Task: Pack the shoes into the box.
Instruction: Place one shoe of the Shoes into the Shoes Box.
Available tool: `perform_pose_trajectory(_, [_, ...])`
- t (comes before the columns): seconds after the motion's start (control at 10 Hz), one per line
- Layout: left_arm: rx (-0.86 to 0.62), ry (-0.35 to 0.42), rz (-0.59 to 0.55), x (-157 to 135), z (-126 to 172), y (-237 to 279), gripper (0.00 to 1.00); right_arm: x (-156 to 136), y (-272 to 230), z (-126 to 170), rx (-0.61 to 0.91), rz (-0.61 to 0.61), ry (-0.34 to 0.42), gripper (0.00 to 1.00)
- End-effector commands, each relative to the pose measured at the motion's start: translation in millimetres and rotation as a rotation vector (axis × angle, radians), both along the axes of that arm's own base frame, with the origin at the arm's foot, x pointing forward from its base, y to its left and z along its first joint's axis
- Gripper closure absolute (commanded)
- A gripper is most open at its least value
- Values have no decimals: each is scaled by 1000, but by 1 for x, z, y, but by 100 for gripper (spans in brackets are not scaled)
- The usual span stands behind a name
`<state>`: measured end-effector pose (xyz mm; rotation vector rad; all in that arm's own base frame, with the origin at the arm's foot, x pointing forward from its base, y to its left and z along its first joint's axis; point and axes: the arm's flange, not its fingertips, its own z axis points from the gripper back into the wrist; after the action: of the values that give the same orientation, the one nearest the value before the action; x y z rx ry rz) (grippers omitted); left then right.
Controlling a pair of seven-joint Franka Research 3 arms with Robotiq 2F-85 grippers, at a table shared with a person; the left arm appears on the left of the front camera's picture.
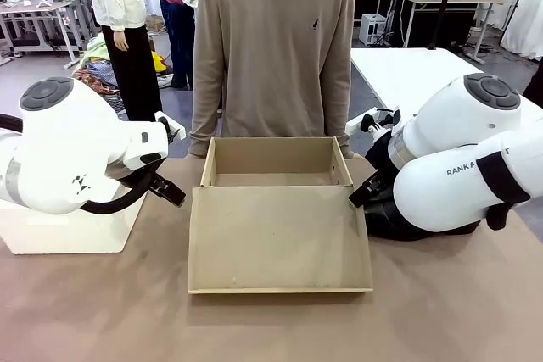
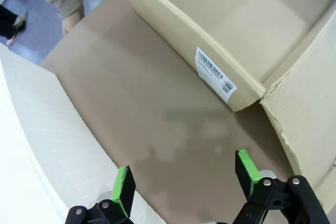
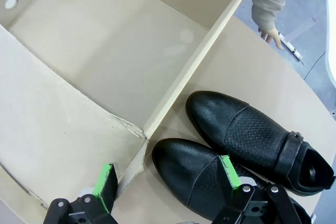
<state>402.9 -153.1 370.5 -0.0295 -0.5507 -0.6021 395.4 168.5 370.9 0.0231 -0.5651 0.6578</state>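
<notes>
The brown cardboard box (image 1: 271, 163) stands open at the table's middle, its flap lid (image 1: 278, 239) lying flat toward me. Its inside (image 3: 105, 51) is bare cardboard. Two glossy black shoes lie side by side on the table just outside the box's right wall: one (image 3: 244, 132) with a buckled strap, the other (image 3: 191, 174) nearer my fingers. They show as a dark mass (image 1: 399, 219) under my right arm. My right gripper (image 3: 167, 174) hangs open over the box corner and the nearer shoe's toe. My left gripper (image 2: 185, 177) is open above bare table left of the box (image 2: 210, 40).
A white bin (image 2: 42, 145) stands close beside my left gripper, seen as a white block (image 1: 72, 231) under the left arm. A person in a beige sweater (image 1: 271, 48) stands behind the box, one hand (image 3: 269, 30) hanging near the table's far edge.
</notes>
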Motion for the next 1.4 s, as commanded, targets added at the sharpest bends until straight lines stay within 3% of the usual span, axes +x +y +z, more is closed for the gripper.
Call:
perform_pose_trajectory(0.0, [0, 0, 0, 0, 0, 0, 0, 0, 0, 0, 0, 0, 0, 0])
perform_pose_trajectory(0.5, [99, -45, -20, -19, 75, -16, 0, -14, -13, 70, 134, 25, 15, 0])
perform_pose_trajectory(0.8, [92, -66, -50, -35, 123, -14, 0, -30, -22, 118, 110, 47, 2, 0])
perform_pose_trajectory(1.0, [68, -98, -96, -34, 135, -6, 0, -32, -29, 133, 126, 134, -9, 0])
perform_pose_trajectory(1.3, [16, -182, -265, -38, 153, 14, 0, -36, -46, 157, 130, 298, -27, 0])
